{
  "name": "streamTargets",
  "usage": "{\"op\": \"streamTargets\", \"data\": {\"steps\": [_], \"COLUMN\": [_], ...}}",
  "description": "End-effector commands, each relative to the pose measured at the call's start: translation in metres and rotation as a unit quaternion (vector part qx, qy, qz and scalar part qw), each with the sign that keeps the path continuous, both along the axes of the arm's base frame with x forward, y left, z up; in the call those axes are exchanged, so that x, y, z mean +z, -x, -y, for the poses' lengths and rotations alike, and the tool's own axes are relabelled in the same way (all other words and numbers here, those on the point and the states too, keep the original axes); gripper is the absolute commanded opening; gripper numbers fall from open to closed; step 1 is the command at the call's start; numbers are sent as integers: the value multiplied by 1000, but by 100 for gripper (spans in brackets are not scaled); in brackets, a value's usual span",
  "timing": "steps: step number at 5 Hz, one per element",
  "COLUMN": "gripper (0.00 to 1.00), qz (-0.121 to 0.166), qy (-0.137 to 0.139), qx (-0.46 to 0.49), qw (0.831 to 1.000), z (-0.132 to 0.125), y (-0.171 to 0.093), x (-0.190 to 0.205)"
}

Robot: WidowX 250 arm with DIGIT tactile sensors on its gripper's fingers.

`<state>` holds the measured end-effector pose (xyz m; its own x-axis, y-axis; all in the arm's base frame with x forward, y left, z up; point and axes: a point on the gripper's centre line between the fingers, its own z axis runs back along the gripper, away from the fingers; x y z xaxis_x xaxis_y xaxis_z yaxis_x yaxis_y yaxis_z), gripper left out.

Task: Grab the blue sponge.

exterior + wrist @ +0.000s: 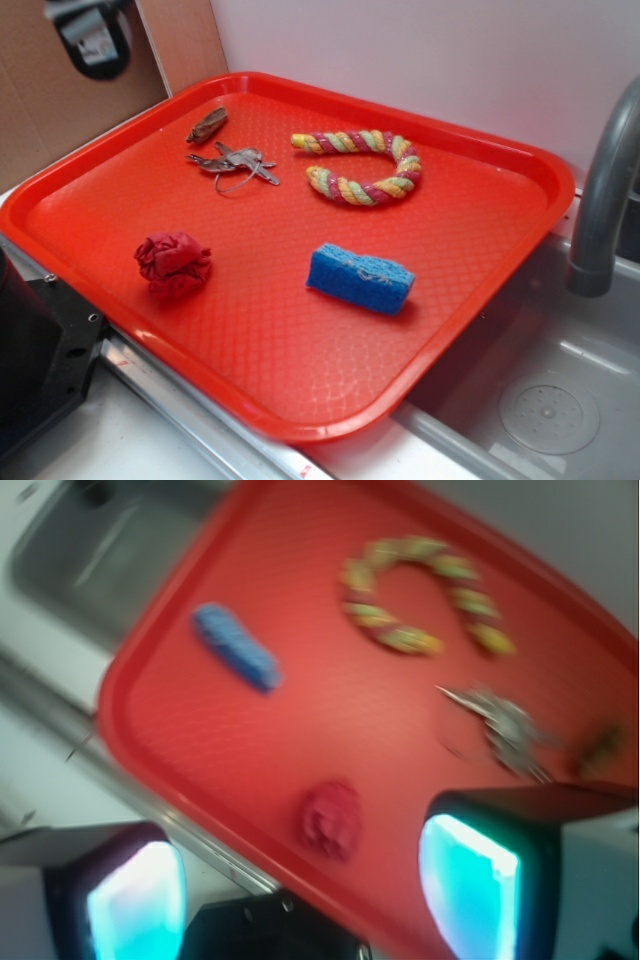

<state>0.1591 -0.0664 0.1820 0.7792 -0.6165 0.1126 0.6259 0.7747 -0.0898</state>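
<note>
Well apart, claw (pixel 300 900) gapes; porous blue sponge (pixel 360 278) lies on textured tray (pixel 120 200).

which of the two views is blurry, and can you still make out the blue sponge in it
The exterior view is sharp: the blue sponge shows its pores and whitish marks on the red tray. The wrist view is smeared by motion blur; the sponge is still recognisable as a blue streak, while the open tool glows with cyan glare on its fingers.
</note>
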Motion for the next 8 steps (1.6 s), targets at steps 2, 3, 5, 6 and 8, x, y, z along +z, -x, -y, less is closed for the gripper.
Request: {"op": "streamTargets", "data": {"steps": [2, 3, 5, 6, 8], "gripper": [100, 100, 100, 100, 88], "qz": [38, 19, 3, -17, -35], "qy": [35, 46, 51, 24, -17], "qx": [-157, -200, -291, -300, -290], "qw": [986, 978, 956, 953, 956], "z": [41, 50, 74, 79, 78], "y": [-24, -34, -33, -32, -38], "x": [-38, -60, -101, -129, -153]}}
